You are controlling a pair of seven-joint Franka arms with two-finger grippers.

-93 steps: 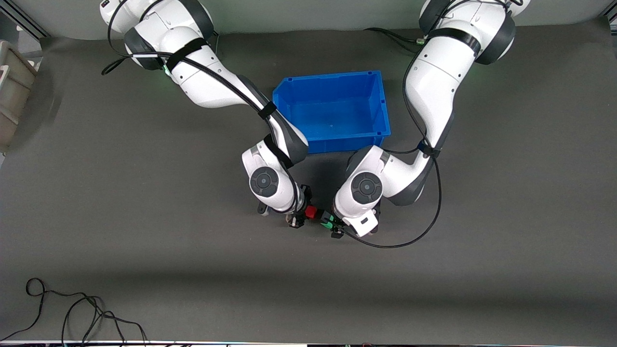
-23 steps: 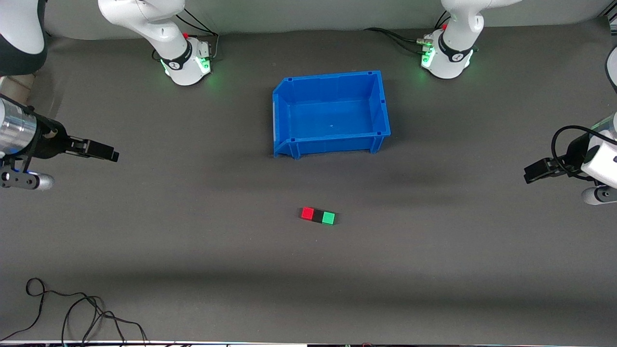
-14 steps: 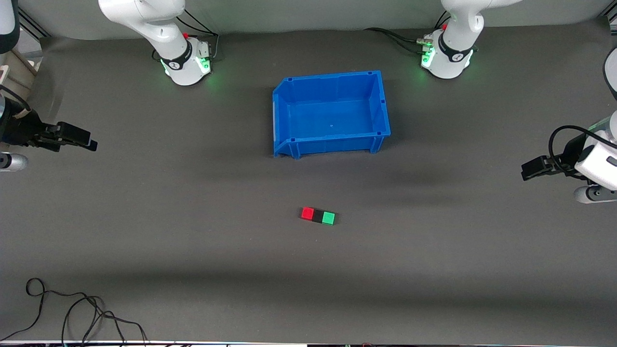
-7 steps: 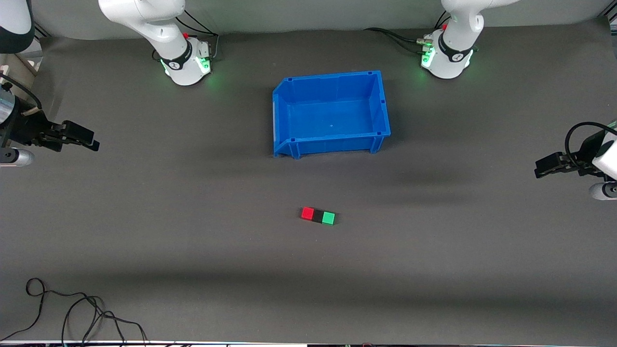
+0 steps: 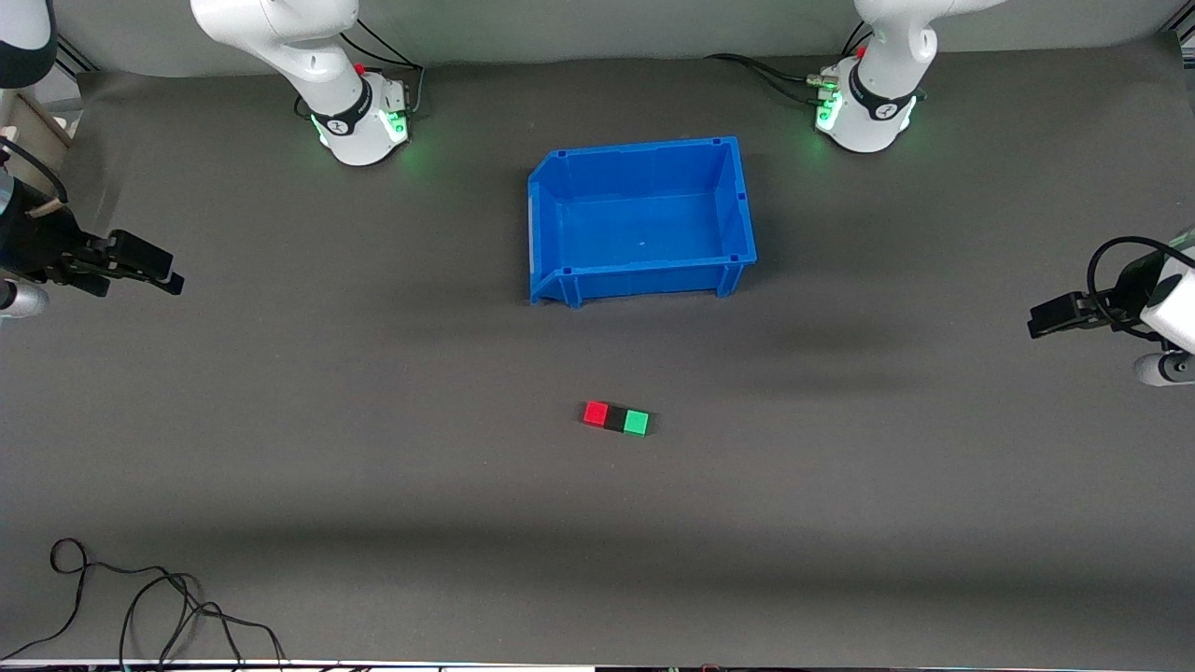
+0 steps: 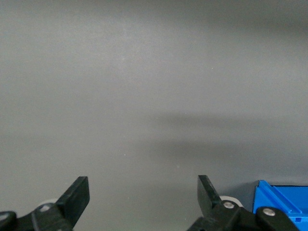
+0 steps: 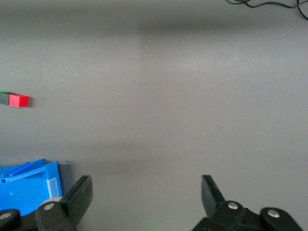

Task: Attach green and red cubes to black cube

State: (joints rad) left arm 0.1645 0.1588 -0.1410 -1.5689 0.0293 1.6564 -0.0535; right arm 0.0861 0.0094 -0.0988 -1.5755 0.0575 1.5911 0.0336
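Observation:
The red cube (image 5: 596, 413), black cube (image 5: 615, 417) and green cube (image 5: 637, 422) lie touching in one short row on the grey mat, black in the middle, nearer the front camera than the blue bin (image 5: 644, 280). No gripper touches them. My right gripper (image 5: 163, 271) hangs open over the right arm's end of the table, my left gripper (image 5: 1041, 322) open over the left arm's end. The right wrist view shows its open gripper (image 7: 147, 192) with nothing between the fingers, and far off the red cube (image 7: 19, 100) joined to the black cube (image 7: 4, 99). The left gripper (image 6: 143, 195) is open over bare mat.
The blue bin holds nothing and stands between the two arm bases and the cube row; one corner shows in each wrist view (image 6: 281, 197) (image 7: 24, 187). A loose black cable (image 5: 140, 607) lies at the front corner by the right arm's end. A beige box (image 5: 28, 131) sits off the mat.
Both arms, earlier down at the cubes, have drawn back to the table's ends and only shifted slightly in the last second. The row of cubes has stayed put.

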